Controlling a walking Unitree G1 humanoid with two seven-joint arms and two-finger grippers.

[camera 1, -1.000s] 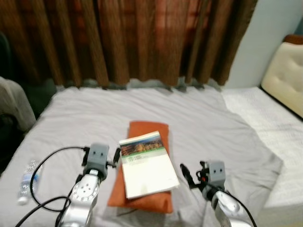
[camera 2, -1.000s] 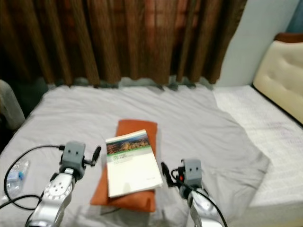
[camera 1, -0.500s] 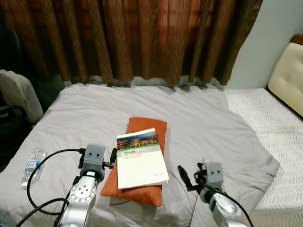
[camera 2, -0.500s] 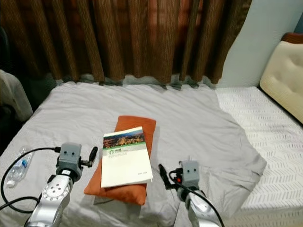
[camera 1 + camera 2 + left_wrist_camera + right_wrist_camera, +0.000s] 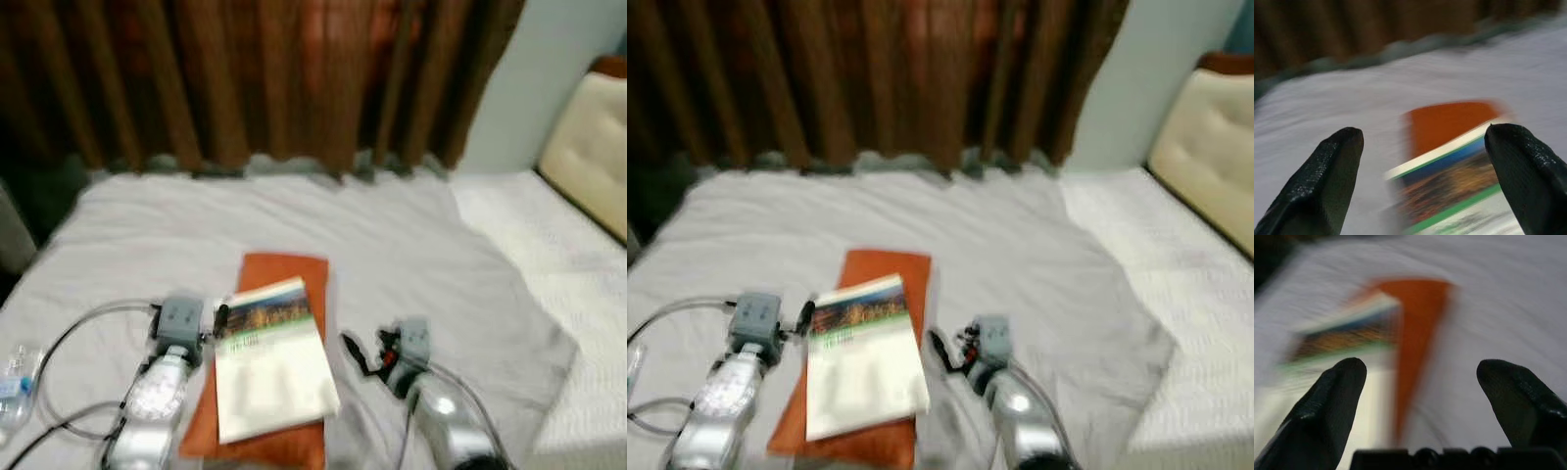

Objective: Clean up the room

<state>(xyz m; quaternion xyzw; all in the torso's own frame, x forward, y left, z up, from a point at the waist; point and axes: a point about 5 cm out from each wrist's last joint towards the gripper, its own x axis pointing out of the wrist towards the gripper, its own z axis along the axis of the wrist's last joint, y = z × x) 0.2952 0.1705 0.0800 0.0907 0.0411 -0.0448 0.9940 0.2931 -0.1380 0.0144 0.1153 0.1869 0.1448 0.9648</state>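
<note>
A white-covered book with a green stripe and a landscape photo [image 5: 269, 357] lies on a flat orange rectangular cushion [image 5: 284, 269] at the lower centre of the head view, on a bed spread with a grey sheet [image 5: 392, 240]. The left claw [image 5: 221, 316] sits released just beside the book's upper left corner, fingers [image 5: 1327, 181] spread wide. The right claw [image 5: 351, 351] hangs released to the book's right, apart from it. A clear plastic water bottle [image 5: 12, 392] lies at the lower left edge. Dark brown curtains [image 5: 265, 78] fill the top.
</note>
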